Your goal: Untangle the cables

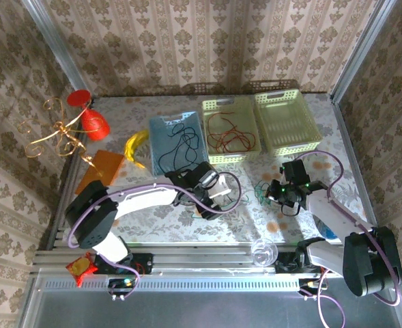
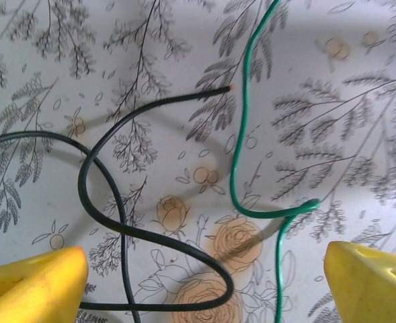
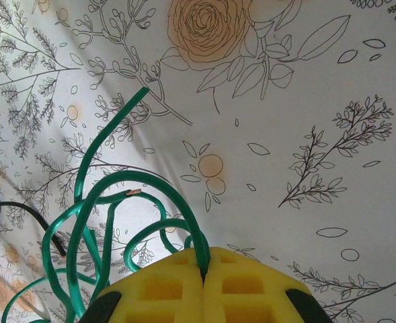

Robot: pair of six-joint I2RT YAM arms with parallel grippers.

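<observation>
On the flowered tablecloth [image 2: 359,87] a black cable [image 2: 117,225] loops in an S, one bare end pointing right, beside a green cable [image 2: 240,134]. My left gripper [image 2: 204,293] hovers open over both, its yellow fingers [image 2: 33,286] wide apart and nothing between them. My right gripper [image 3: 203,272] is shut on a strand of the green cable bundle [image 3: 90,208], whose loops arch up and left of the pads; a black cable [image 3: 16,207] lies at the far left. From above, the left gripper [image 1: 213,197] and right gripper [image 1: 287,191] flank the green tangle [image 1: 262,190].
At the back stand a blue basket [image 1: 161,124] holding black cables, a green basket [image 1: 209,106] holding red cables, and another green basket [image 1: 286,123]. A gold wire stand [image 1: 57,133], a red object [image 1: 95,123] and an orange box [image 1: 99,167] sit left. A clear cup [image 1: 262,253] is near the front edge.
</observation>
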